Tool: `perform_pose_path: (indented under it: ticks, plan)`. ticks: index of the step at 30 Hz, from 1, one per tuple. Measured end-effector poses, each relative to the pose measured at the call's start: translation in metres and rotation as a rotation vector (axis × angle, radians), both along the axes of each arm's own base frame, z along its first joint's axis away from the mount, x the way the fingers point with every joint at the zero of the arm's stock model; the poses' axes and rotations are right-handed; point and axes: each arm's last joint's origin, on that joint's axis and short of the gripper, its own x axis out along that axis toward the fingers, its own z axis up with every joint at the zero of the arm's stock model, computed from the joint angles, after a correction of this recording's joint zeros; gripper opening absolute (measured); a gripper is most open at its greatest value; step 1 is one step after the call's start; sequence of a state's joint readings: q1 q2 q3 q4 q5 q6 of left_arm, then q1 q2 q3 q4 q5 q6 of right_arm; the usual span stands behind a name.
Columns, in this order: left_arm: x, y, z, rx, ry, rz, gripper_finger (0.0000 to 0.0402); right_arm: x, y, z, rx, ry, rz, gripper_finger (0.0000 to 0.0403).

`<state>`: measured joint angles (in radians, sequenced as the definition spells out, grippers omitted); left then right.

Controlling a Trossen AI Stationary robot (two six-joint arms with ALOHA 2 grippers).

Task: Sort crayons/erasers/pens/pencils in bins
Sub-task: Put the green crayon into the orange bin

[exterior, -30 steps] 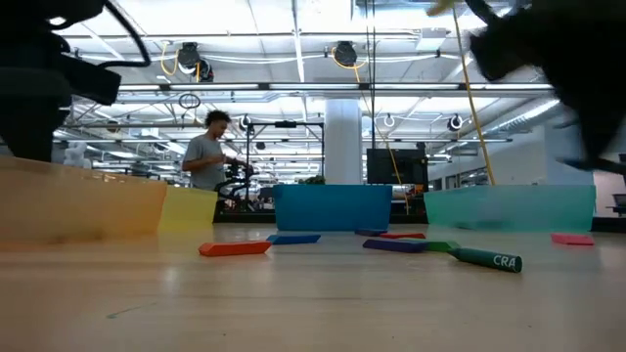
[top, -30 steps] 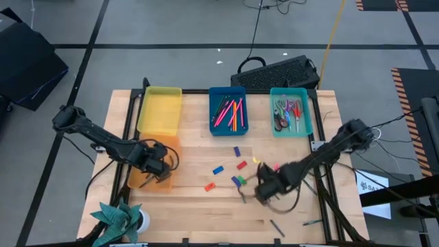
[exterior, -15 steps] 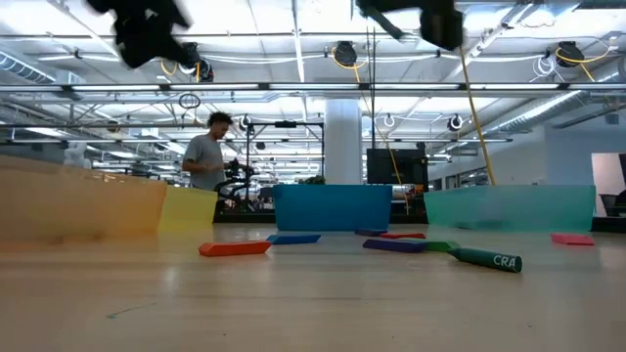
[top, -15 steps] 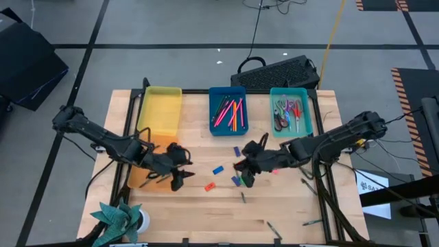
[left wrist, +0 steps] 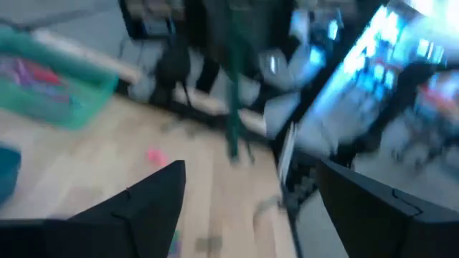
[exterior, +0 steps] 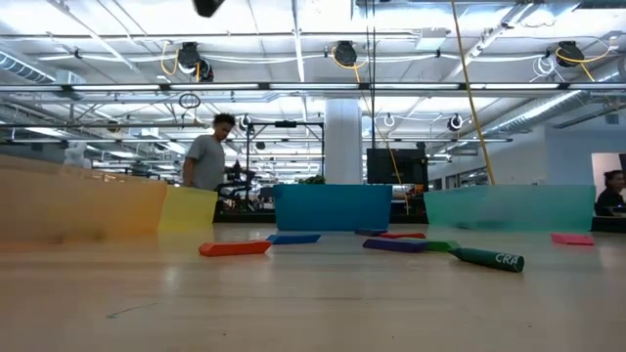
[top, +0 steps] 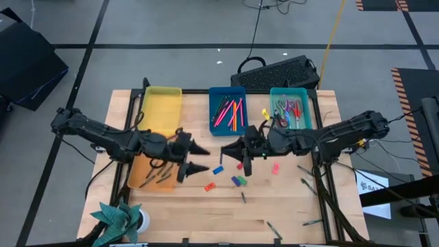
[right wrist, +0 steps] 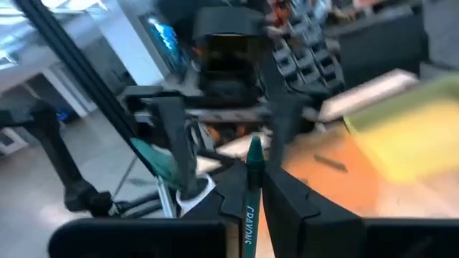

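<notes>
Broadly, a wooden table (top: 288, 219) fills the high view, with four bins on it. The yellow bin (top: 160, 110), the blue bin (top: 227, 110) holding pink and orange sticks, and the teal bin (top: 291, 112) holding scissors sit in a row along the far edge. The orange bin (top: 152, 168) sits nearer, just in front of the yellow one, with a few dark sticks in it. A black case with a handle lies behind the table, and a green paper plant (top: 118, 218) stands at the near left corner.

Both arms reach toward the middle of the table. The left gripper (top: 199, 158) hovers just right of the orange bin with its two fingers spread wide apart and nothing between them; the left wrist view shows the same wide gap. The right gripper (top: 241, 160) faces it, in front of the blue bin, and its fingers are clamped on a green crayon (right wrist: 250, 193) that stands upright between them in the right wrist view.

Small erasers lie loose on the wood in front of the blue and teal bins: a blue eraser (top: 218, 170), a red eraser (top: 210, 186), a purple and green pair (top: 238, 181) and a pink eraser (top: 275, 168). A few dark sticks lie near the front right edge.
</notes>
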<state>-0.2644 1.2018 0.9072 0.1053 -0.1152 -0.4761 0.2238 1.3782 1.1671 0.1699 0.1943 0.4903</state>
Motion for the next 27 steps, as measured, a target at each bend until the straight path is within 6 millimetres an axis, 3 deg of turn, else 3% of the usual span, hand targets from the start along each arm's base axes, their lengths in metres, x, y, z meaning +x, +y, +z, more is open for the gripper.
perform_pose_path:
  ticks: [5, 11, 14, 18, 27]
  plan:
    - [0.025, 0.016, -0.004, -0.084, -0.098, 0.021, 0.029, 0.004, -0.009, 0.004, -0.014, -0.05, 0.008, 0.0027]
    - [0.041, 0.025, -0.014, -0.119, -0.12, 0.052, 0.0223, 0.005, -0.015, 0.005, -0.017, -0.06, -0.009, 0.0027]
    - [0.042, 0.029, -0.013, -0.119, -0.131, 0.046, 0.0157, 0.006, -0.019, 0.004, -0.018, -0.057, -0.022, 0.0027]
    - [0.042, 0.037, -0.014, -0.085, -0.122, 0.044, 0.0031, 0.007, -0.026, 0.004, -0.032, -0.055, -0.059, 0.0036]
    - [0.041, 0.052, -0.008, -0.087, -0.164, 0.109, 0.0022, 0.007, -0.036, 0.007, -0.047, -0.086, -0.132, 0.0062]
